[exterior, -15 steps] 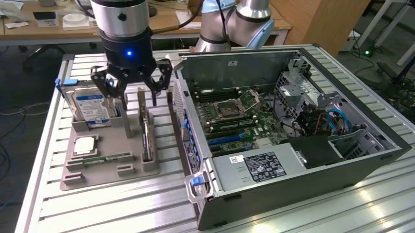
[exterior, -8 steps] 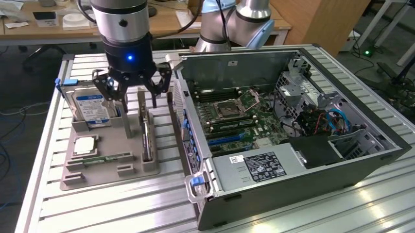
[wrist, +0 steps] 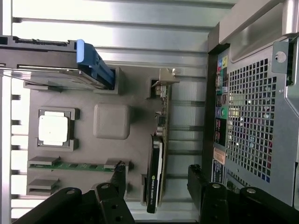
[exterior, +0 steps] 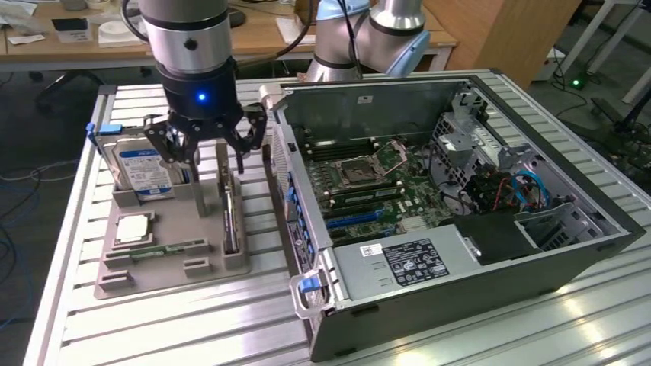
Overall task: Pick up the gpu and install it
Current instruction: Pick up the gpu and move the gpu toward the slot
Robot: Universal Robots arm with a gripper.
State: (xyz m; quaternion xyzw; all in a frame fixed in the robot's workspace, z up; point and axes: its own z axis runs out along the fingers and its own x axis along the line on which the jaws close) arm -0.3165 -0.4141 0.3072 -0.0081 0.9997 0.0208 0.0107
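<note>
Stood on edge in the tray [wrist: 86,154] for grasping, the gpu [wrist: 155,177] is straddled by the gripper [wrist: 156,198], its fingers [wrist: 112,200] spread wide and empty.

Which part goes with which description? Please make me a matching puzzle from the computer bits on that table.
Things:
1 gpu
2 hard drive
3 memory stick
4 computer case

Descriptions:
A side open, insides showing
B on edge, under the open claw
C standing on its long edge in the grey holder
D upright, blue-white label

Pairs: 1-B, 2-D, 3-C, 4-A
</note>
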